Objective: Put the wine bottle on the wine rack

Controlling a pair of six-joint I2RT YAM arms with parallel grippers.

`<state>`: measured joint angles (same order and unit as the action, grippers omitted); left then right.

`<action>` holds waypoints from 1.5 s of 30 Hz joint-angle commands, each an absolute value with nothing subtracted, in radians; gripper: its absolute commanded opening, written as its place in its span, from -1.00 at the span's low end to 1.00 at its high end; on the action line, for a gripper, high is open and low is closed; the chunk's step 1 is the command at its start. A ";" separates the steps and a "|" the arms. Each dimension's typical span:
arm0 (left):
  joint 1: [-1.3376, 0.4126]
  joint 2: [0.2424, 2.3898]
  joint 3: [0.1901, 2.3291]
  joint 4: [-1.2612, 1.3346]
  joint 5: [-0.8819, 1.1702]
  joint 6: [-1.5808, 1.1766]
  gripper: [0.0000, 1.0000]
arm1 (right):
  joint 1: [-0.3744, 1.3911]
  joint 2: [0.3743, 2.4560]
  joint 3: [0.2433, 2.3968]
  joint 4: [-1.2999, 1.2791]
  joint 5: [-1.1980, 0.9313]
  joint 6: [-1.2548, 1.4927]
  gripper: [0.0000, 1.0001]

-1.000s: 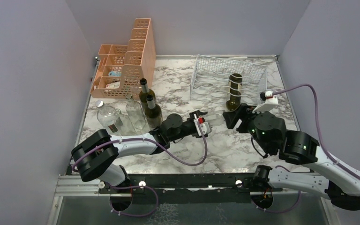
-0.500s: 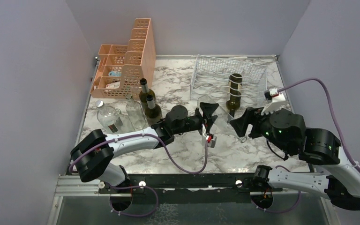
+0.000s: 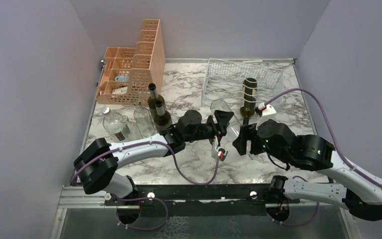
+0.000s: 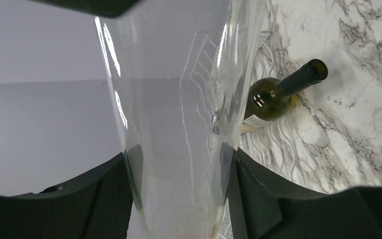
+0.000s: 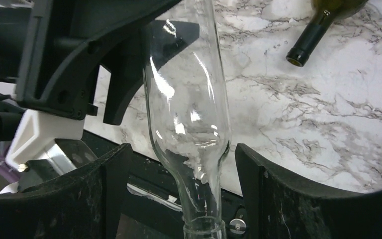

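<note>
A clear glass wine bottle (image 3: 224,115) hangs tilted in the air between the arms, base toward the wine rack (image 3: 266,74). My left gripper (image 3: 221,123) is shut on its body; in the left wrist view both pads press the glass (image 4: 179,124). My right gripper (image 3: 242,139) stands open around the bottle's shoulder and neck (image 5: 191,149), with a gap on each side between the glass and its fingers (image 5: 258,189). A dark green bottle (image 3: 248,95) lies in the rack, its neck pointing toward me (image 5: 311,37).
A peach perforated organizer (image 3: 134,69) stands at the back left. In front of it stand two green bottles (image 3: 159,112) and clear glass bottles (image 3: 114,124). Purple walls close in the left, back and right sides.
The left gripper has turned and lifted the clear bottle to the right. The right gripper drew back, then came left around the bottle's neck, its jaws wider apart.
</note>
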<state>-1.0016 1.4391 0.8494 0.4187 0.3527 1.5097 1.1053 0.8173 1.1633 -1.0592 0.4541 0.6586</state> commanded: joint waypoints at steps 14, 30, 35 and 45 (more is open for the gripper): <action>-1.002 1.385 0.937 0.377 0.417 1.600 -1.00 | 1.110 0.868 1.100 -0.987 0.488 0.758 0.26; -1.005 1.379 0.947 0.313 0.412 1.643 -0.90 | 1.110 0.848 1.067 -0.862 0.561 0.678 -0.73; -1.005 1.380 0.949 0.354 0.391 1.553 0.97 | 1.110 0.831 1.065 -0.872 0.633 0.723 -0.98; -1.008 1.364 0.926 0.372 0.370 1.467 0.98 | 1.111 0.789 1.056 -0.957 0.752 0.854 -0.98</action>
<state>-1.0035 1.4090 0.9203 0.3428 0.3630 1.5311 1.1072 0.8188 1.0584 -0.9703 0.6415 0.7753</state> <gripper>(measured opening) 0.987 0.597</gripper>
